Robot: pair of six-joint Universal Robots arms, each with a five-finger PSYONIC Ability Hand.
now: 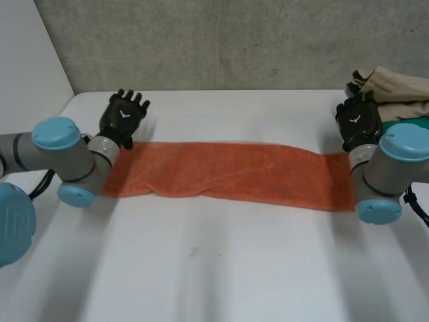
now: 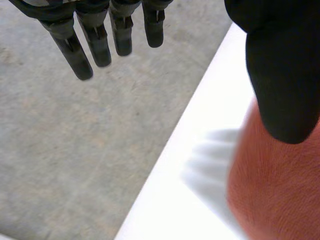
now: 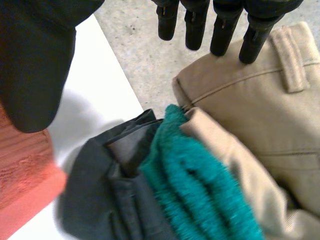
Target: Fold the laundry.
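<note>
- Towel [image 1: 228, 173]: orange terry, already folded lengthwise into a long strip, flat across mid-frame on the white table [image 1: 214, 268].
- Left robot hand [image 1: 123, 115], upper left, at the strip's end: fingers straight, released.
- Right robot hand [image 1: 357, 121], upper right: fingers straight, grasping nothing.
- Likely remaining: cross-folds; heaped beige trousers [image 3: 260, 100], teal terry cloth [image 3: 200, 180], dark garment [image 3: 95, 200].

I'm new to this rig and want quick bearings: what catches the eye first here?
A long orange towel lies stretched across the white table, with the left hand open by one end and the right hand open by the other. Beside the right hand sits a pile: a beige garment, a teal towel and a dark grey garment.
</note>
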